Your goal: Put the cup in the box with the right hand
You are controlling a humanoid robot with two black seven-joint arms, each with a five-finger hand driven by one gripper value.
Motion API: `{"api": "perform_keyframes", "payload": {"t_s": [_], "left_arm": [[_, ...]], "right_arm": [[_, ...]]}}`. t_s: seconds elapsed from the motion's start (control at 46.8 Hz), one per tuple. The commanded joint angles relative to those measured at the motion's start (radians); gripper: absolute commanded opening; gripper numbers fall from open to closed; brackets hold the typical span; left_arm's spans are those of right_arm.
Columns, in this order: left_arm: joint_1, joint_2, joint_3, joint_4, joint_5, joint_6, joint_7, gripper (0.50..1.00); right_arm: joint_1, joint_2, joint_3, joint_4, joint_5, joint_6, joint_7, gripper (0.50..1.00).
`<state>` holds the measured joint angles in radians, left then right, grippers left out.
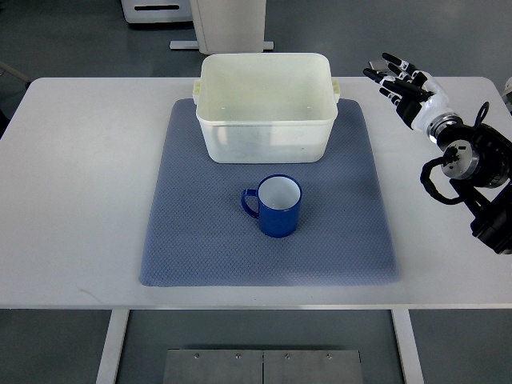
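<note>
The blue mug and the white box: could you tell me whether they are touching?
Apart. The top view shows a strip of grey mat between the blue mug and the white box.

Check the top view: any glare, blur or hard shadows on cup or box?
Top view: even, diffuse light; blue cup and white box sharp, with soft shadows on the blue mat; no glare on the white table; right hand in focus, fingers spread.

No lettering, label, brand or number can be read anywhere: the blue cup (274,206), the white box (266,106) and the grey mat (192,240) to the left of the right hand (404,82) all show plain surfaces.
</note>
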<state>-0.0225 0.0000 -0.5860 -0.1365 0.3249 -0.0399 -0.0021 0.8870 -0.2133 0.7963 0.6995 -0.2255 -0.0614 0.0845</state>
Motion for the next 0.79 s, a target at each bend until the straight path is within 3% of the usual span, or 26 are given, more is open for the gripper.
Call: {"api": "perform_keyframes", "payload": {"t_s": [0.0,0.769], "left_arm": [[0.000,0.000,0.000,0.000,0.000,0.000,-0.001,1.000],[0.003,0.000,-0.002,0.000,0.000,0.000,-0.001,1.000]], "right_arm": [[0.001,0.000,-0.005,0.000,0.000,0.000,0.000,0.998],[0.003,0.000,-0.023,0.001,0.000,0.002,0.001,0.998]]}}
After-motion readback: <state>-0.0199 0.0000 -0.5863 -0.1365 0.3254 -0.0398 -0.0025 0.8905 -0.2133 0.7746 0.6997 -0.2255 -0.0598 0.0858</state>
